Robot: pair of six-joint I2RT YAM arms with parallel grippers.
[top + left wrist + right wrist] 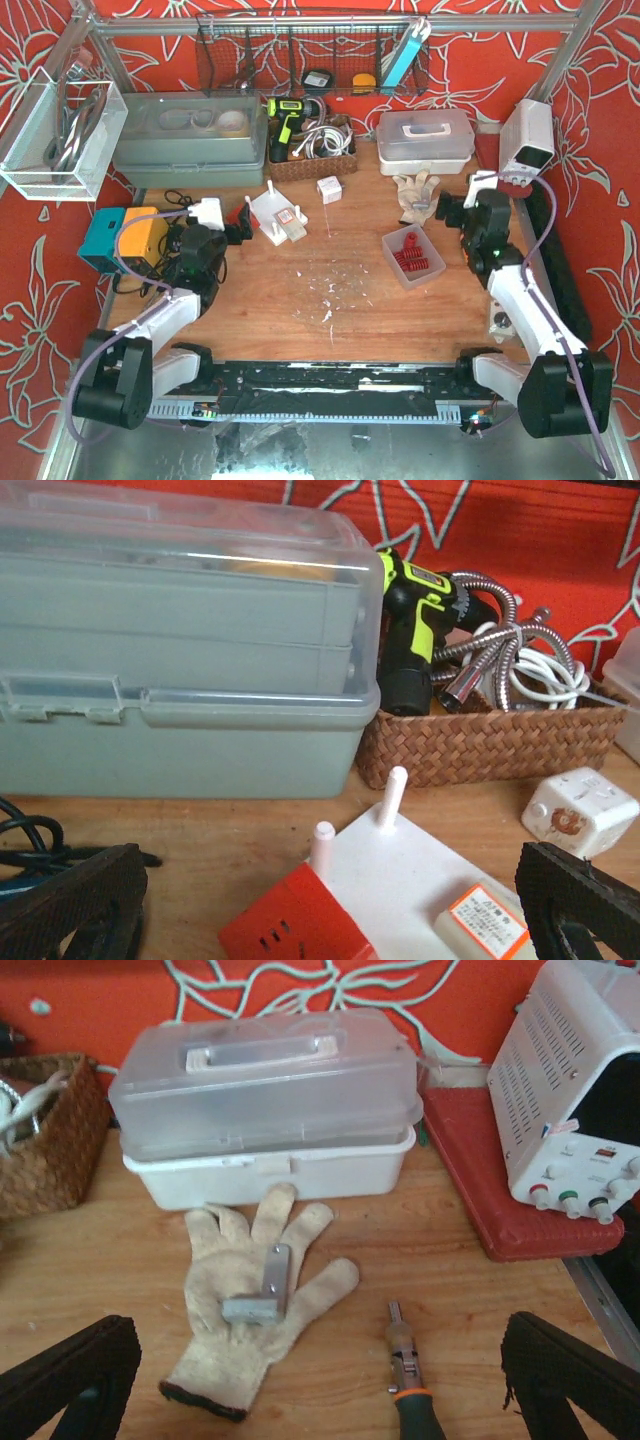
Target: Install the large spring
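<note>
Several red springs lie in a clear tray (412,256) right of centre; I cannot tell which is the large spring. A white base plate (420,875) with upright pegs (392,796) sits left of centre, also seen from above as the plate (278,216). Beside it is a red block (295,925), and on the plate is a labelled cream block (485,922). My left gripper (238,230) hangs just left of the plate, open, and its jaws (330,915) hold nothing. My right gripper (448,210) is open and empty behind the tray, over bare wood (320,1385).
A grey toolbox (190,135) and a wicker basket (490,745) with a drill stand at the back. A glove (250,1305) carrying a metal bracket (265,1285), a screwdriver (410,1385), a white lidded box (265,1110) and a power supply (580,1090) lie near the right gripper. A white cube (580,815) sits by the basket.
</note>
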